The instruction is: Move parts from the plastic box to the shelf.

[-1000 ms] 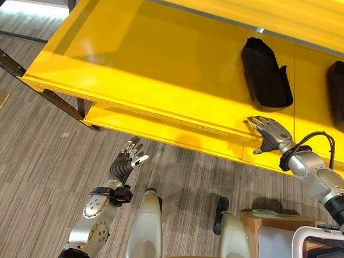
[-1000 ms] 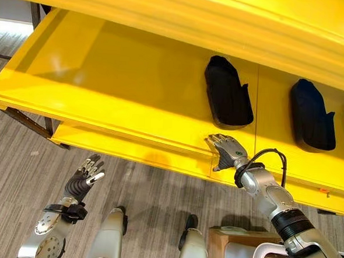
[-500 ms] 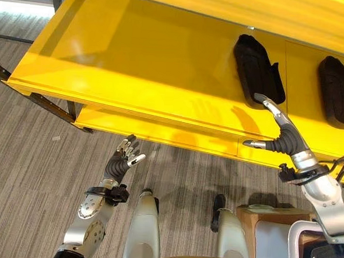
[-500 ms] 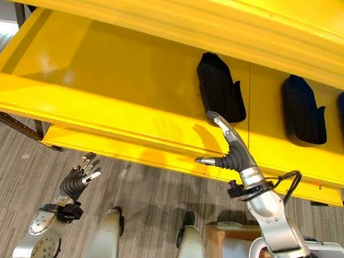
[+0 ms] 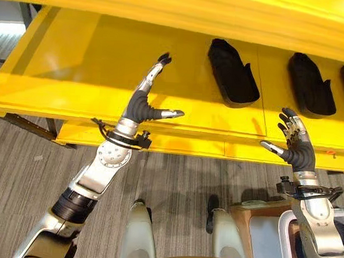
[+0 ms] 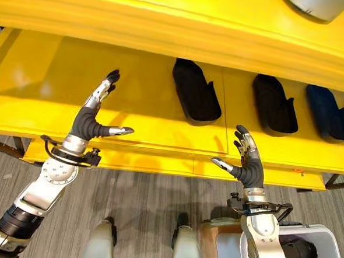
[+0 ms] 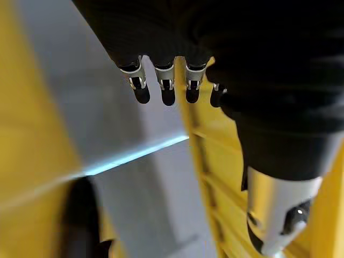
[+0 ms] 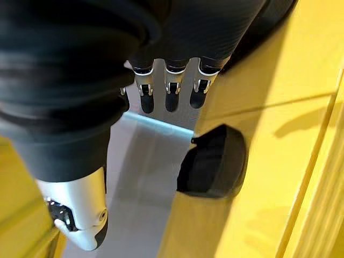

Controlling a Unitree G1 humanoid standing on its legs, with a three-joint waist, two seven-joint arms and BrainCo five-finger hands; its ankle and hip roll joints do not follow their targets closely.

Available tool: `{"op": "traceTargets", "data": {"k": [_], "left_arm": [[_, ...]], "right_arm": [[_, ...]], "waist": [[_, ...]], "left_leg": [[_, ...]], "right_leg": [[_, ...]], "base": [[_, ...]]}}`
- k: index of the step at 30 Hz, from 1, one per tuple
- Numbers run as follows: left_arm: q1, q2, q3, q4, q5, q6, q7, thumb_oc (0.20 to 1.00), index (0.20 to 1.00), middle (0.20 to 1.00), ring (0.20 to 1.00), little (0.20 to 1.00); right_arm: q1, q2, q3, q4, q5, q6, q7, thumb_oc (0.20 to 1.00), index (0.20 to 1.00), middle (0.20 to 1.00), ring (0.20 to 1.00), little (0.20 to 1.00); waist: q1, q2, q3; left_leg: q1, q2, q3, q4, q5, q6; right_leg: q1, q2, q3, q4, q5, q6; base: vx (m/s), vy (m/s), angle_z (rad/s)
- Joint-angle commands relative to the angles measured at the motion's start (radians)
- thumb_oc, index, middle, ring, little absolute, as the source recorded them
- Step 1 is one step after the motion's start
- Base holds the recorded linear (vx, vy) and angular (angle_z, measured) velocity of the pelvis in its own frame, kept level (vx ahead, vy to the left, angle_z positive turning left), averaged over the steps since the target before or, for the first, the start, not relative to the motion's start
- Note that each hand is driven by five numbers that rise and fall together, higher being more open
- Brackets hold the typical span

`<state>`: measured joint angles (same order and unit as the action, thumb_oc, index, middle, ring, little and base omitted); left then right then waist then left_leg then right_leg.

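Both hands are held empty with fingers spread: the left hand over the yellow shelf, the right hand at its front edge. Black parts are seen lying on the shelf.

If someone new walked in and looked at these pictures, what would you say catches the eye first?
The bright yellow shelf dominates, stretching across the scene with a row of black parts lying on it toward the right. In front of it both hands are raised, open and empty: the left hand over the bare stretch of shelf, the right hand by the shelf's front edge. A plastic box sits at the lower right.
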<state>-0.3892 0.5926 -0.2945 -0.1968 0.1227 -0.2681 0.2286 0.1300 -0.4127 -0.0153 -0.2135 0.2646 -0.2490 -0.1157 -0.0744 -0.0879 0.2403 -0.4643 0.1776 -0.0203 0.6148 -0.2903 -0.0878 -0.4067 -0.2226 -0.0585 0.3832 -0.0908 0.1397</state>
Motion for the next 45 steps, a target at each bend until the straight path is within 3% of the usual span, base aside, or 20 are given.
{"op": "traceTargets", "data": {"k": [1,3,4,8,13,17,20,23,24,45], "left_arm": [[-0.047,-0.015,-0.051,-0.007,0.137,-0.044,0.052,1.000,1.000,1.000,1.000,1.000],[-0.113,-0.033,-0.101,0.041,0.169,-0.036,0.065,1.000,1.000,1.000,1.000,1.000],[-0.217,-0.055,-0.163,0.148,0.245,-0.012,0.091,1.000,1.000,1.000,1.000,1.000],[-0.294,-0.077,-0.195,0.244,0.277,0.009,0.117,1.000,1.000,1.000,1.000,1.000],[-0.337,-0.151,-0.162,0.393,0.175,0.046,0.185,1.000,1.000,1.000,1.000,1.000],[-0.333,-0.210,-0.094,0.453,-0.013,0.048,0.239,1.000,1.000,1.000,1.000,1.000],[-0.334,-0.278,-0.049,0.482,-0.229,0.009,0.276,1.000,1.000,1.000,1.000,1.000],[-0.334,-0.278,-0.049,0.483,-0.230,0.009,0.275,1.000,1.000,1.000,1.000,1.000],[-0.345,-0.320,-0.038,0.491,-0.327,-0.005,0.279,1.000,1.000,1.000,1.000,1.000],[-0.461,-0.433,-0.114,0.586,-0.397,0.000,0.258,1.000,1.000,1.000,1.000,1.000]], "right_arm": [[-0.025,-0.026,-0.064,-0.013,0.035,-0.081,-0.052,1.000,1.000,1.000,1.000,1.000],[-0.027,-0.023,-0.067,-0.011,0.030,-0.083,-0.071,1.000,1.000,1.000,1.000,1.000],[-0.028,-0.023,-0.070,-0.007,0.034,-0.085,-0.093,1.000,1.000,1.000,1.000,1.000],[-0.031,-0.022,-0.073,0.005,0.038,-0.085,-0.104,1.000,1.000,1.000,1.000,1.000],[-0.035,-0.020,-0.054,0.028,0.046,-0.081,-0.110,1.000,1.000,1.000,1.000,1.000],[-0.040,-0.013,-0.031,0.048,0.048,-0.070,-0.118,1.000,1.000,1.000,1.000,1.000],[-0.052,-0.012,-0.010,0.063,0.041,-0.058,-0.131,1.000,1.000,1.000,1.000,1.000],[-0.053,-0.013,-0.010,0.064,0.040,-0.059,-0.131,1.000,1.000,1.000,1.000,1.000],[-0.072,-0.012,0.016,0.069,0.032,-0.049,-0.139,1.000,1.000,1.000,1.000,1.000],[-0.113,-0.037,0.047,0.083,0.043,-0.045,-0.134,1.000,1.000,1.000,1.000,1.000]], "waist": [[0.009,0.014,-0.059],[-0.002,0.016,-0.059],[-0.028,0.019,-0.067],[-0.046,0.022,-0.072],[-0.069,0.013,-0.081],[-0.077,0.005,-0.081],[-0.081,-0.001,-0.079],[-0.081,-0.001,-0.079],[-0.082,-0.005,-0.077],[-0.121,-0.016,-0.085]], "left_leg": [[0.021,0.012,-0.076,-0.093,0.147,-0.007],[0.031,0.015,-0.072,-0.102,0.149,-0.008],[0.043,0.020,-0.059,-0.114,0.154,-0.012],[0.051,0.027,-0.046,-0.127,0.160,-0.014],[0.043,0.031,-0.028,-0.122,0.163,-0.017],[0.043,0.035,-0.019,-0.121,0.165,-0.019],[0.042,0.036,-0.017,-0.122,0.169,-0.021],[0.042,0.037,-0.016,-0.122,0.169,-0.021],[0.044,0.040,-0.013,-0.121,0.169,-0.022],[0.041,0.056,0.003,-0.119,0.170,-0.031]], "right_leg": [[0.024,0.005,0.012,0.115,-0.003,-0.018],[0.032,0.007,0.017,0.106,0.000,-0.017],[0.037,0.013,0.029,0.087,0.008,-0.016],[0.035,0.019,0.046,0.065,0.021,-0.014],[0.020,0.024,0.066,0.052,0.035,-0.014],[0.014,0.027,0.077,0.047,0.044,-0.015],[0.010,0.030,0.079,0.046,0.050,-0.015],[0.010,0.030,0.080,0.046,0.050,-0.015],[0.009,0.033,0.084,0.048,0.052,-0.017],[-0.013,0.052,0.112,0.052,0.058,-0.019]], "base": [[0.01,-0.010,-0.19],[0.02,0.000,-0.14],[0.01,0.005,-0.13],[0.00,0.015,-0.15],[0.00,0.018,-0.21],[0.00,0.006,-0.02],[0.00,0.000,0.00],[0.00,0.000,0.00],[0.00,0.000,0.00],[0.00,-0.001,-0.03]]}}
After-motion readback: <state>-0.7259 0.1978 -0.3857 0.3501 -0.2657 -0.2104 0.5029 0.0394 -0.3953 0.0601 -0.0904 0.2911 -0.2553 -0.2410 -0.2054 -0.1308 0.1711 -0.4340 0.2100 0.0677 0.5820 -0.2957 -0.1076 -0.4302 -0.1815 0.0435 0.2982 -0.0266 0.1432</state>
